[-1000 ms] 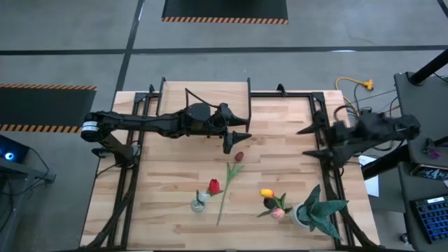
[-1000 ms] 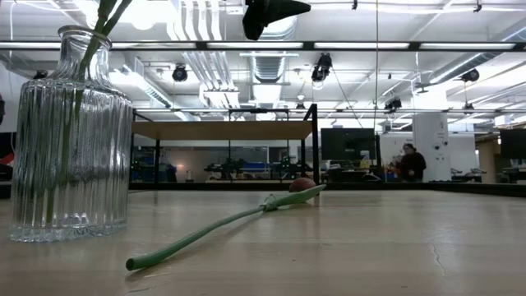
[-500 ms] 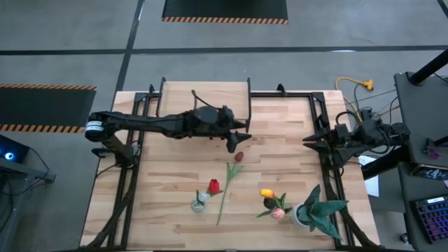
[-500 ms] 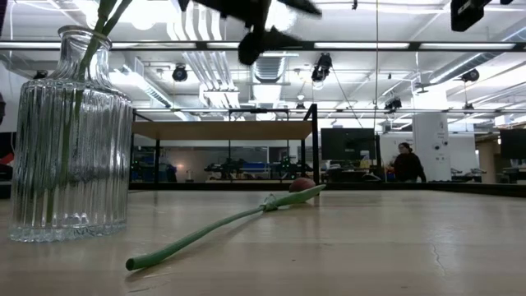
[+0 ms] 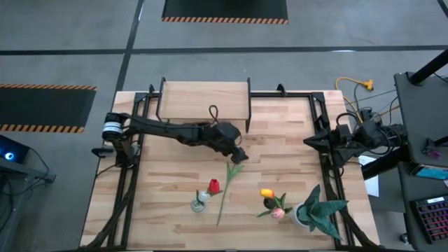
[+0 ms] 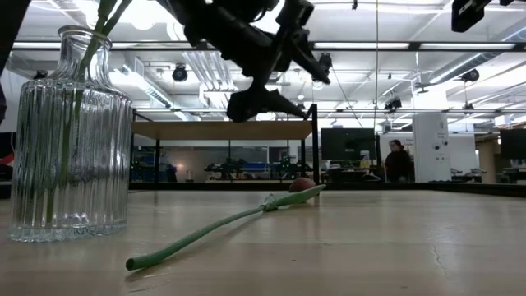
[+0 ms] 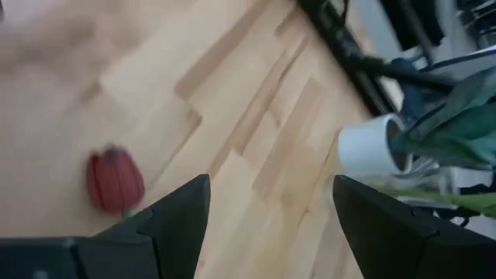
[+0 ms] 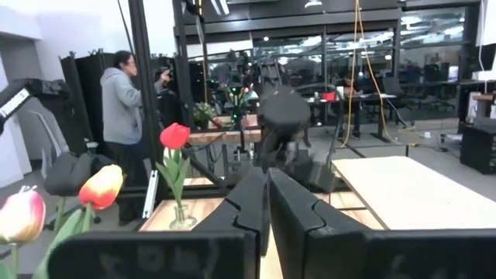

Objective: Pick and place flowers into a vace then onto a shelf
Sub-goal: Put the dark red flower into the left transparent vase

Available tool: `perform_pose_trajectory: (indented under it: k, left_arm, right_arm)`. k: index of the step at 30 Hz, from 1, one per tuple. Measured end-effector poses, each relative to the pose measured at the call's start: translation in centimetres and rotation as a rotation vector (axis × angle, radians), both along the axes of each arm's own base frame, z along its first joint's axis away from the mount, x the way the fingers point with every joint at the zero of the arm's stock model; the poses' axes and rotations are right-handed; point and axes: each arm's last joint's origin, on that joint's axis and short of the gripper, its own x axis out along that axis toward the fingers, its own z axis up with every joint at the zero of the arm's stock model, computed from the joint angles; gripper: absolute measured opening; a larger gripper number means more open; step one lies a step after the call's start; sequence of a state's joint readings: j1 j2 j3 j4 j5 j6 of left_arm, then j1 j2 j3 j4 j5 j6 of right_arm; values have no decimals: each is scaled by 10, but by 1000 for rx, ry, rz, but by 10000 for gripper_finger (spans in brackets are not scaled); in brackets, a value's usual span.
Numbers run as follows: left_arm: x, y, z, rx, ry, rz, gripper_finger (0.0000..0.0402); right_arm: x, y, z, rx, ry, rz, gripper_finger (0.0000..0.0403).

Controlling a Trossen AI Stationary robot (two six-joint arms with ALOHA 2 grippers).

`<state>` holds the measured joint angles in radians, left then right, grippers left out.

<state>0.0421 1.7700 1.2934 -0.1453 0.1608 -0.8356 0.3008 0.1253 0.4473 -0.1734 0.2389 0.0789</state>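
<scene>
A dark maroon tulip lies flat on the table, its head toward the far side and its long green stem running toward the near edge; the low view shows the stem too. My left gripper is open and hangs well above the head, which sits beside one finger in the left wrist view, not between the two. A red tulip stands in a ribbed glass vase. My right gripper is shut and empty at the table's right edge. The shelf stands at the far edge.
An orange-yellow tulip and a pink one stand together near the front right. Beside them is a spiky green plant in a white pot. A person stands beyond the table.
My left gripper has come down and moved toward the near edge, from beside the shelf to well above the maroon tulip's head, staying open. The tulip has not moved.
</scene>
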Motion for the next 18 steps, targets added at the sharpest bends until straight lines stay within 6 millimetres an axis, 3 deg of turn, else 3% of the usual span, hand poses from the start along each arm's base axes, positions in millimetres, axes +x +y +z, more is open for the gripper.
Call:
perform_pose_trajectory:
  k: [9,18]
  left_arm:
    - [-4,-22,-25,-34,200,63,256]
    - [-8,-43,-32,-22,270,63,256]
  right_arm:
    - [0,0,0,14,4,2,13]
    - [0,0,0,17,4,-9,13]
